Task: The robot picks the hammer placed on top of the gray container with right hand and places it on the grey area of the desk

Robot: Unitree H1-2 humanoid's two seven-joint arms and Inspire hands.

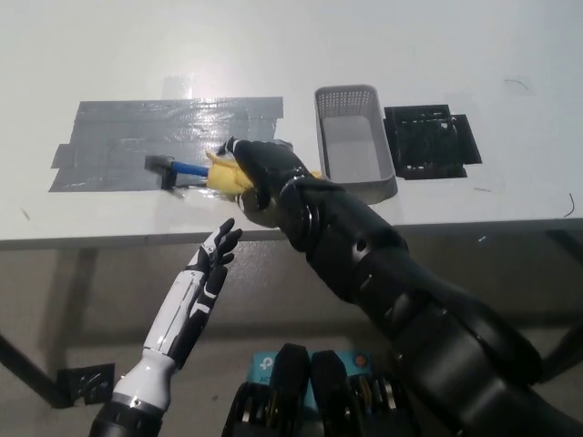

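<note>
My black right hand is shut on the yellow grip of the hammer. The hammer's blue shaft and metal head stick out to the left, low over the grey taped area of the white desk. Whether the head touches the tape I cannot tell. The gray container stands to the right of the hand, with nothing on top of it. My white left hand is held in the air in front of the desk's front edge, fingers apart and holding nothing.
A black square mat lies right of the container. The desk's front edge runs just below the taped area.
</note>
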